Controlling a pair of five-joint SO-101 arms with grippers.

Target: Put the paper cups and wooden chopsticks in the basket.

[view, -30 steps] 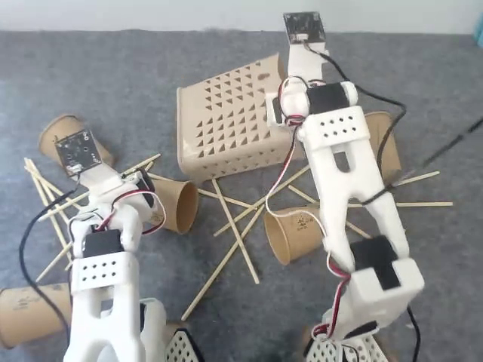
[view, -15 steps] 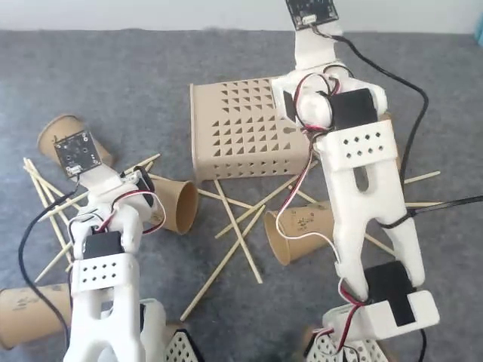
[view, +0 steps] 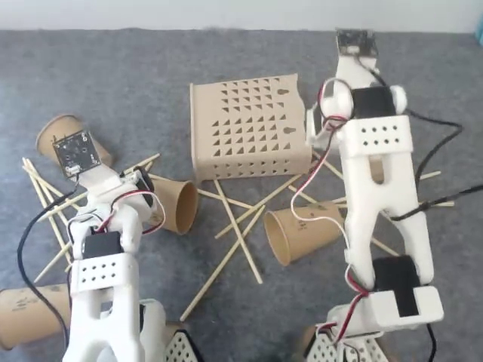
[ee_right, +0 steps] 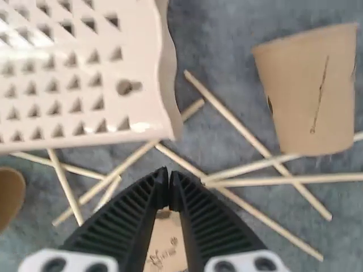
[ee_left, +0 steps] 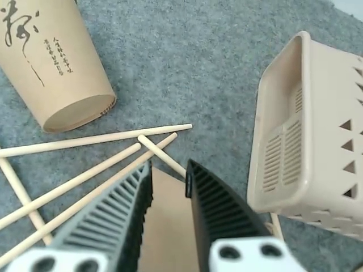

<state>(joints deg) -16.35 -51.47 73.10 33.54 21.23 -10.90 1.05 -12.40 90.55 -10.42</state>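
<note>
On the far left of the grey mat (view: pixel 151 68) a far-left cup (view: pixel 54 136) lies on its side, and a near-left cup (view: pixel 26 313) lies tipped over close to the front edge. Between them a left bundle of wooden chopsticks (view: pixel 45 197) is scattered loose. Next comes the left arm: the left gripper (ee_left: pixel 168 170) hangs low with its jaws a narrow gap apart. It sits just over the side of a third cup (view: pixel 179 205), with nothing clamped as far as I can tell. In the far middle is the basket (view: pixel 249 124), tipped onto its side rather than upright. More middle chopsticks (view: pixel 238 226) are crossed on the mat just in front of it. To the right of those sticks a middle cup (view: pixel 302 230) lies on its side. The right arm reaches past the basket's right end, where the right gripper (ee_right: pixel 168 171) has its jaws pressed together and is empty. It is above a crossed pile of right chopsticks (ee_right: pixel 249 175), with a right cup (ee_right: pixel 309 90) lying nearby on the mat. I judge the task barely begun: every cup and stick I can see is on the mat, and the basket probably needs standing up first.
</note>
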